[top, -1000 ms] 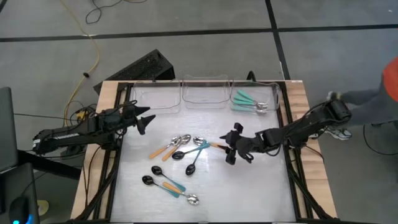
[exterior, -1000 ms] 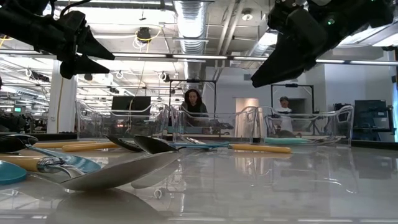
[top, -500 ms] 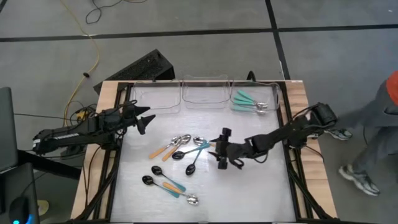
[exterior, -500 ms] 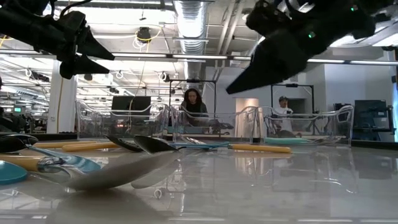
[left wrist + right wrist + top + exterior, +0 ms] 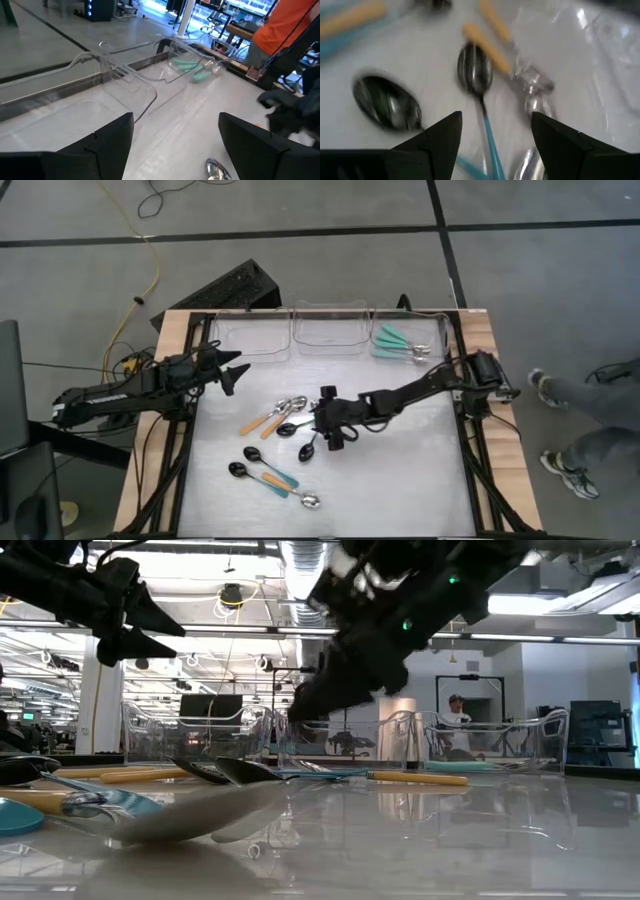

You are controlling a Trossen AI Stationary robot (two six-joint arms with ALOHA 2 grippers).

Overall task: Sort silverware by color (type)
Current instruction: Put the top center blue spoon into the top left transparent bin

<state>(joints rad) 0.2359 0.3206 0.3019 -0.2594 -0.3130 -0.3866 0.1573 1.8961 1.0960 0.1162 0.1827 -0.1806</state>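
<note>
Several spoons lie flat in a loose cluster at mid-table: orange-handled ones point(image 5: 262, 421), silver bowls point(image 5: 295, 406) and a black-bowled, blue-handled spoon point(image 5: 307, 446). More spoons point(image 5: 272, 480) lie nearer the front. Teal-green-handled spoons point(image 5: 400, 345) rest in the far right clear tray point(image 5: 440, 330). My right gripper point(image 5: 322, 420) hovers open just above the cluster. In its wrist view a black-bowled spoon point(image 5: 476, 75) lies ahead between the fingers, which touch nothing. My left gripper point(image 5: 232, 370) waits open in the air near the table's left edge.
Two more clear trays point(image 5: 240, 338) point(image 5: 328, 330) stand along the far edge. Black rails point(image 5: 468, 450) frame the white table top. A person's legs point(image 5: 590, 450) show on the floor beyond the right edge. Bare table lies right of the cluster.
My right gripper has swept toward the table's left edge and downward, from right of the cluster to just over it. Its wrist has rolled on the way. The person beyond the right edge has taken a step. The spoons lie as before.
</note>
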